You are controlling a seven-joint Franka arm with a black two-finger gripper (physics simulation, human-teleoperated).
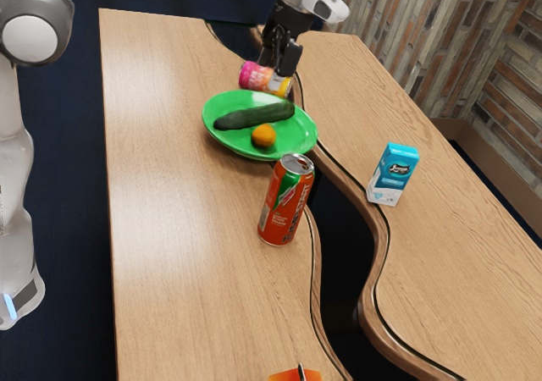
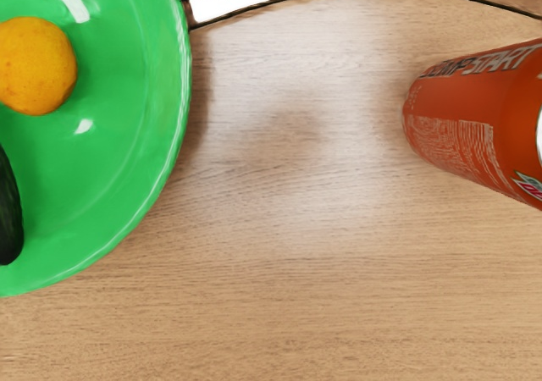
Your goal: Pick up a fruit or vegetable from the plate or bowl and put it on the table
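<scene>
A long, dark-green cucumber (image 1: 254, 116) points toward the exterior view's right, slanting slightly upward. The black hand (image 1: 283, 65) is not clenched

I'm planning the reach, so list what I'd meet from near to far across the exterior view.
Cut-off object at the lower edge → soda can → blue-and-white carton → orange fruit → cucumber → pink-and-yellow item

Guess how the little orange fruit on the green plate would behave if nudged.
The orange fruit would probably roll easily, since it looks nearly round. The raised rim of the green plate might stop it after a gentle push. Its skin looks matte and faintly speckled, so it may not be very slippery.
</scene>
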